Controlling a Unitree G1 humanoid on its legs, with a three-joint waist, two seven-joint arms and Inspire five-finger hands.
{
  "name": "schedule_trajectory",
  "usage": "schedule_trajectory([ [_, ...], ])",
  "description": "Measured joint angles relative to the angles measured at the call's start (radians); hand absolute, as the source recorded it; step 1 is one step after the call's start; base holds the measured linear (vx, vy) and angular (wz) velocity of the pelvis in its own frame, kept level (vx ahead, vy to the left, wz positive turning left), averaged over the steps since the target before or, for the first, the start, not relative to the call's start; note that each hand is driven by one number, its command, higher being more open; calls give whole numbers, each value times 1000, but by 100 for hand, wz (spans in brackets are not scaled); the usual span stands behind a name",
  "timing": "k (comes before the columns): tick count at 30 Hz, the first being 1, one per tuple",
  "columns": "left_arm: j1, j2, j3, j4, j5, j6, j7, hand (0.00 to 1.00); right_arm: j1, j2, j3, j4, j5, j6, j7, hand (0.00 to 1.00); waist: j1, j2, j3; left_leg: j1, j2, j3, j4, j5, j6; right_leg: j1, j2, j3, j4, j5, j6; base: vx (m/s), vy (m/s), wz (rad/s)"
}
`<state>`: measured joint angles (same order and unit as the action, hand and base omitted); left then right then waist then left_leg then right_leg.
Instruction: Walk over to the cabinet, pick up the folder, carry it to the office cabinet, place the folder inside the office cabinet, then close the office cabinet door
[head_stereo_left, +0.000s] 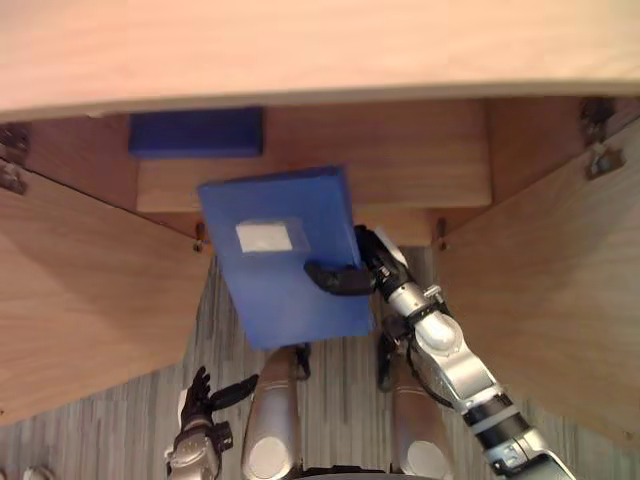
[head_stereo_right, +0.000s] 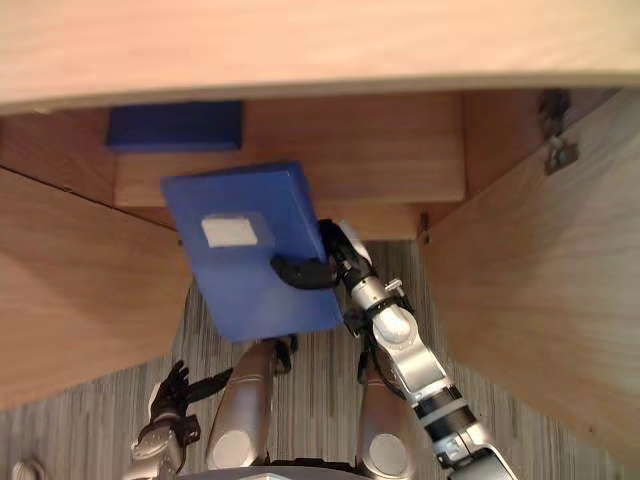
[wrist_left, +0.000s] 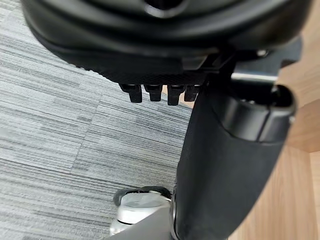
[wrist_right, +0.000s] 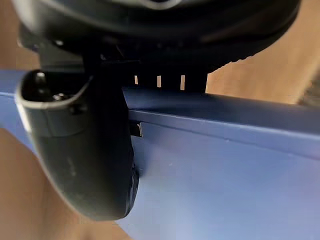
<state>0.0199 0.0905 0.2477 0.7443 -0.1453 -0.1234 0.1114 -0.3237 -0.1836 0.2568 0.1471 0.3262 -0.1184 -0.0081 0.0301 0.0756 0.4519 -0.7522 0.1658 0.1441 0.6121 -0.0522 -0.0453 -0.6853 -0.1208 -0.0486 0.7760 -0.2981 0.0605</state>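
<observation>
- The right hand (head_stereo_left: 338, 278) grips the blue folder (head_stereo_left: 275, 265) by its right edge: the thumb lies across the folder's face, and the right wrist view shows the fingers (wrist_right: 170, 75) wrapped behind the edge.
- The folder is held in the air in front of the open office cabinet (head_stereo_left: 320, 50), between its two doors. It is tilted, with a white label (head_stereo_left: 265, 237) facing up.
- The folder's far end reaches the front of the wooden shelf (head_stereo_left: 410, 160) inside the cabinet. I cannot tell whether it touches the shelf.
- A second blue item (head_stereo_left: 195, 132) lies further back on that shelf, to the left and apart from the held folder.
- The left door (head_stereo_left: 80, 300) and the right door (head_stereo_left: 560, 290) both stand swung open towards the robot.
- The left hand (head_stereo_left: 200, 395) hangs low at the robot's left side over the grey striped carpet (head_stereo_left: 100, 440), fingers relaxed and spread, holding nothing.
</observation>
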Motion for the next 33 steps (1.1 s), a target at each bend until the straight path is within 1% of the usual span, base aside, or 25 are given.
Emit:
schedule_trajectory([
  [1,-16,1,0,-23,-4,-1,3,100,-49,11,-23,0,65,-2,-22,0,6,1,8,-47,7,-6,49,-8,9,-45,-1,-2,48,-11,0,-68,-30,-4],
  [4,-49,-6,0,-80,-23,-6,19,100,-174,14,-80,-2,168,-14,-69,0,17,3,16,-156,13,-25,125,-25,10,-145,-5,-6,131,-35,-1,-77,-24,7],
  [6,-84,-23,0,-138,-44,-21,29,100,-313,11,-159,-2,253,-42,-127,0,39,3,39,-240,11,-36,178,-31,10,-227,-12,-7,195,-50,-2,-84,-23,11],
  [8,-104,-40,-2,-174,-62,-29,42,100,-410,12,-205,0,315,-69,-182,0,46,3,40,-305,8,-49,218,-33,12,-284,-20,-14,239,-63,-1,-77,-26,15],
  [11,-152,-53,-17,-199,-92,-37,48,100,-539,9,-263,18,380,-106,-261,0,59,4,42,-368,3,-63,265,-37,15,-341,-29,-14,293,-78,0,-52,-21,14],
  [13,-178,-77,-21,-224,-110,-41,64,100,-642,17,-304,78,421,-139,-324,0,63,3,42,-399,-3,-68,292,-42,15,-369,-38,-14,327,-91,0,-56,-22,10],
  [15,-186,-94,-32,-238,-114,-54,79,100,-691,24,-337,113,430,-143,-371,0,66,3,42,-417,-5,-75,302,-47,7,-382,-41,-19,337,-96,2,-44,-25,8],
  [16,-194,-94,-41,-239,-116,-59,85,100,-713,30,-359,136,431,-144,-399,100,71,3,42,-425,-5,-76,303,-47,7,-388,-43,-22,341,-98,2,-45,-36,9],
  [19,-202,-96,-43,-238,-122,-60,96,100,-752,38,-390,206,445,-143,-435,100,78,3,42,-434,-6,-76,303,-44,8,-396,-46,-26,345,-98,-1,-10,-33,5],
  [21,-205,-96,-57,-241,-131,-61,108,100,-789,36,-413,287,503,-142,-456,100,86,3,42,-439,-8,-80,303,-41,12,-397,-48,-30,345,-99,-3,11,-31,4],
  [23,-205,-96,-61,-246,-130,-64,111,100,-819,34,-420,323,550,-135,-459,100,88,3,42,-444,-12,-87,302,-37,16,-397,-52,-38,345,-101,-5,19,-34,8],
  [28,-205,-98,-81,-253,-130,-65,124,100,-904,24,-421,360,639,-133,-457,100,91,3,42,-446,-25,-98,294,-26,13,-396,-64,-51,351,-105,-9,-6,-35,10],
  [30,-205,-100,-82,-254,-130,-65,124,100,-913,24,-424,360,664,-134,-457,100,91,3,42,-445,-29,-99,288,-21,14,-395,-69,-55,351,-105,-9,-31,-33,12],
  [33,-206,-103,-83,-255,-130,-65,127,100,-917,24,-429,360,688,-145,-455,100,91,3,42,-445,-35,-102,273,-14,6,-395,-73,-60,346,-105,-10,-37,-32,8],
])
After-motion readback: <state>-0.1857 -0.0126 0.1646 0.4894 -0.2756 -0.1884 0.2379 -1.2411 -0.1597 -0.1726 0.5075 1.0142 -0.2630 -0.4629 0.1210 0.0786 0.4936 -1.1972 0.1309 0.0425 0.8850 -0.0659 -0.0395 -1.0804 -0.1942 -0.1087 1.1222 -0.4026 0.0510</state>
